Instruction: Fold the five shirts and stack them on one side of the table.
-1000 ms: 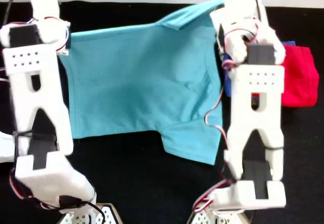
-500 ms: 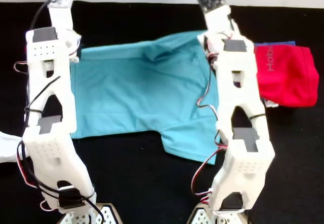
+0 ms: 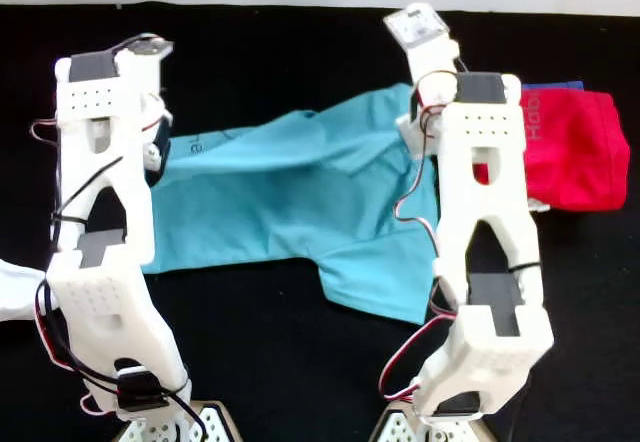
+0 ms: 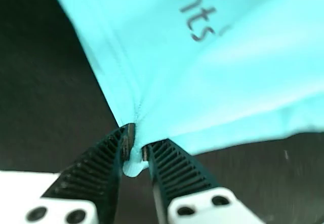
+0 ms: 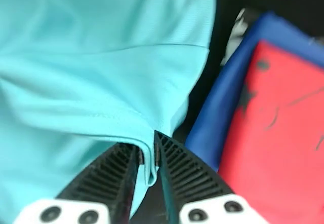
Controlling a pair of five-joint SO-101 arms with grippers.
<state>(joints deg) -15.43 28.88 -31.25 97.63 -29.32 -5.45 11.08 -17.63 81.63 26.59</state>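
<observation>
A turquoise shirt (image 3: 300, 202) lies spread across the black table, its far edge lifted and folding toward the near side. My left gripper (image 4: 135, 150) is shut on the shirt's far left corner, cloth (image 4: 202, 57) fanning out from between the fingers. My right gripper (image 5: 148, 158) is shut on the shirt's far right edge (image 5: 91, 82). In the high view the left gripper (image 3: 160, 152) and the right gripper (image 3: 412, 132) hold the far edge above the table. A short sleeve (image 3: 385, 277) points toward the near side.
A stack of folded shirts, red (image 3: 570, 157) on top of blue (image 3: 555, 87), lies at the right side of the table, close beside my right gripper. The red shirt (image 5: 273, 133) and the blue one (image 5: 228, 102) show in the right wrist view.
Both grippers have drawn the shirt's far edge toward the near side, so the cloth now doubles over itself. The arms have pulled back and the shirt looks shorter front to back.
</observation>
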